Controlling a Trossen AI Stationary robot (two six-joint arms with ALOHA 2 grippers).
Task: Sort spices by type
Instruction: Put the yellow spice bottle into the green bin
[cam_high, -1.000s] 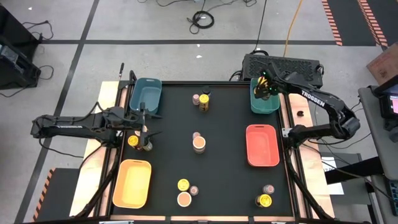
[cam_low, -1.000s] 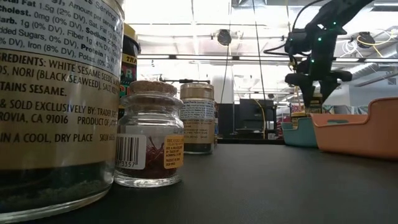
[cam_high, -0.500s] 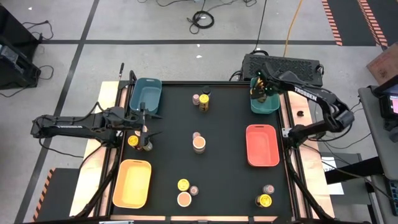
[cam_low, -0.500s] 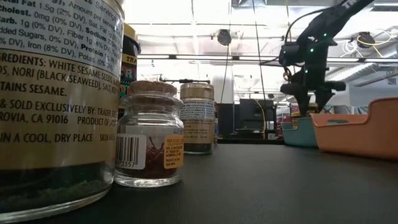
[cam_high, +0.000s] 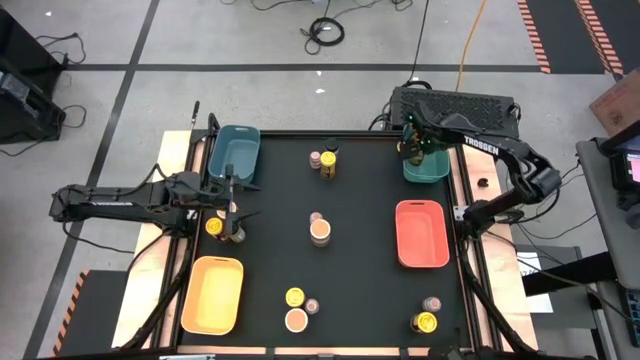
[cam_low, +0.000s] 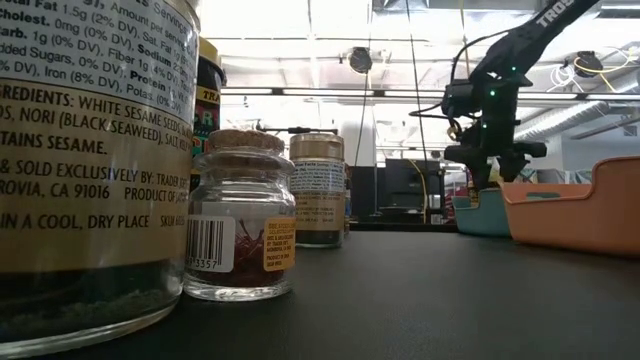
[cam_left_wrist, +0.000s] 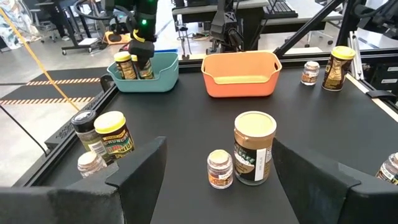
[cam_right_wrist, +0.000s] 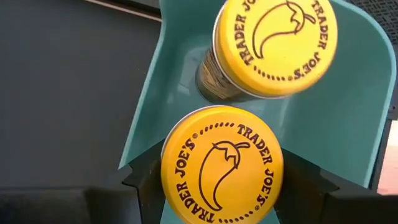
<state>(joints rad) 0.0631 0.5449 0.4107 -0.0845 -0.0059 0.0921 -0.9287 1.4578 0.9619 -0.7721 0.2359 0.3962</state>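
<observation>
Presently, table (cam_high: 370, 180): flat, matte black rectangle in a dark frame.
Trays: four rounded-corner rectangular plastic tubs: blue tray (cam_high: 235, 155) and teal tray (cam_high: 432, 172) at the far corners, salmon tray (cam_high: 420, 232) at the right edge, orange-yellow tray (cam_high: 213, 293) at the near left.
Yellow-lidded jars: six counted, cylindrical with glossy printed lids. Two stand in the teal tray, and one each at the far-centre cluster (cam_high: 328, 162), beside the left gripper (cam_high: 213, 227), near centre (cam_high: 294, 296) and near right (cam_high: 425, 322).
Tan-lidded jars: two counted, wider with smooth flat lids, at table centre (cam_high: 320, 231) and the near edge (cam_high: 296, 320).
Pinkish-lidded jars: four counted, tiny, of clear glass with a cork-textured top, each just beside a larger jar: far centre (cam_high: 315, 158), centre (cam_high: 316, 216), near centre (cam_high: 312, 305) and near right (cam_high: 432, 303).
Dark-lidded jars: two made out, one in the far-centre cluster (cam_left_wrist: 84, 127), one by the left gripper (cam_high: 237, 236).
Right gripper (cam_high: 418, 140): over the teal tray's left end, fingers clamped against both sides of one yellow-lidded jar (cam_right_wrist: 222, 163). The second tray jar (cam_right_wrist: 275, 43) stands close beside it.
Left gripper (cam_high: 238, 213): at the table's left edge, fingers spread, nothing between them.
</observation>
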